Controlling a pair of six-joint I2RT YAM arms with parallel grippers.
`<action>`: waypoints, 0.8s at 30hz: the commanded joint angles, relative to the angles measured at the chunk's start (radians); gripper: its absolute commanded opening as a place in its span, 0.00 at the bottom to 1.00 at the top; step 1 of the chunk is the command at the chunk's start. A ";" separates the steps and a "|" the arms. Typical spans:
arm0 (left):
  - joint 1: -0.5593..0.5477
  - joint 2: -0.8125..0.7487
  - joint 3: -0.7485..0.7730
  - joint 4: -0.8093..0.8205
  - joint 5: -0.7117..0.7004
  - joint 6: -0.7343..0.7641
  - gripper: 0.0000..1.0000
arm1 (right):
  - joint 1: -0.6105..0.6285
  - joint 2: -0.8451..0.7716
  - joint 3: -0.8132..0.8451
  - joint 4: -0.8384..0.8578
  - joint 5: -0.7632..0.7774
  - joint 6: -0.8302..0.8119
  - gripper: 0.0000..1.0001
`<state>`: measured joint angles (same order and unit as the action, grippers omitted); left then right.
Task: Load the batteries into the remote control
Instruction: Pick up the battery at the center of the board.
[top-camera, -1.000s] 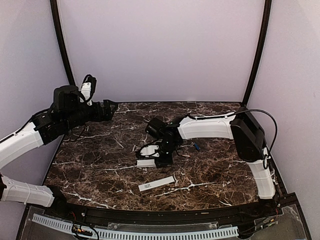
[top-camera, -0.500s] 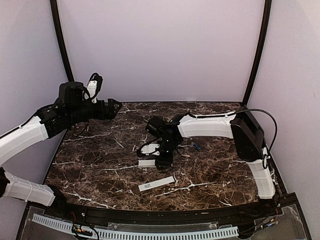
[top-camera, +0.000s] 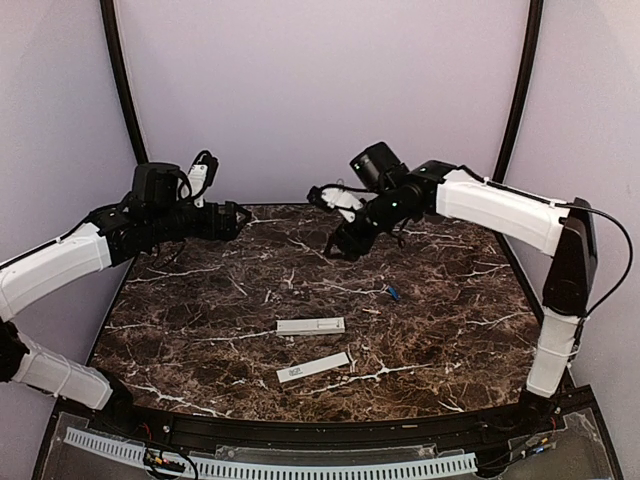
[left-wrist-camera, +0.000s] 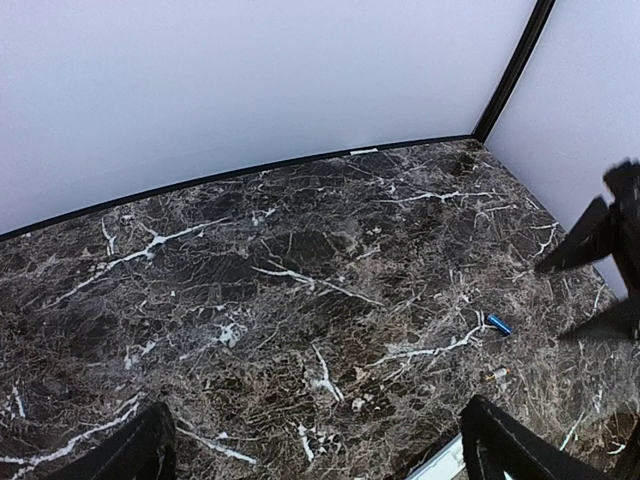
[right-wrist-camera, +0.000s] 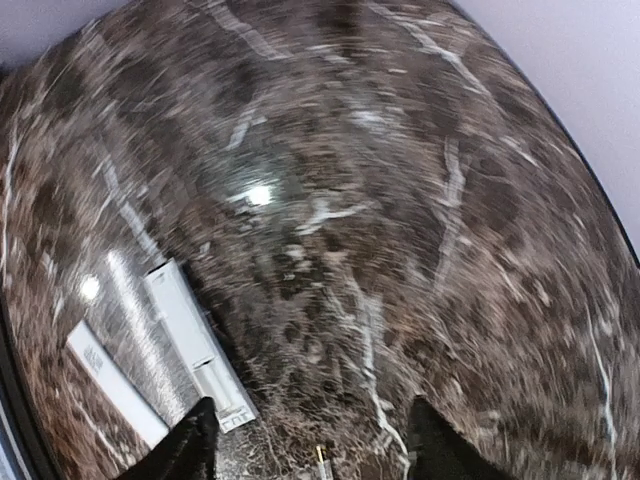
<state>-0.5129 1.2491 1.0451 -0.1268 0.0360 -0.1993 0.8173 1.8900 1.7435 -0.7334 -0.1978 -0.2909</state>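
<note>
Evidently unfinished, the remote control (top-camera: 310, 325) lies mid-table beside a thin white strip (top-camera: 313, 367), with one blue battery (top-camera: 393, 293) loose nearby, while the right gripper (top-camera: 340, 243) and left gripper (top-camera: 238, 215) hover above, both spread and empty.

The left arm (top-camera: 60, 265) reached inward from the left, the left gripper (top-camera: 238, 218) held level, jaws spread wide (nothing between them). The right arm (top-camera: 500, 205) stretched high toward the back, the right gripper (top-camera: 338, 243) tilted downward, jaws apart and empty.
</note>
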 joint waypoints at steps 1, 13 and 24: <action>0.035 0.023 0.022 0.033 0.043 0.022 0.99 | -0.114 0.011 -0.053 -0.053 0.152 0.284 0.48; 0.090 0.077 -0.002 0.059 0.100 -0.020 0.99 | -0.071 0.123 -0.194 -0.169 0.147 0.171 0.44; 0.095 0.086 0.000 0.059 0.119 -0.016 0.99 | -0.064 0.219 -0.210 -0.142 0.180 0.137 0.35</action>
<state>-0.4252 1.3338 1.0451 -0.0765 0.1387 -0.2138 0.7517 2.0850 1.5421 -0.8856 -0.0463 -0.1360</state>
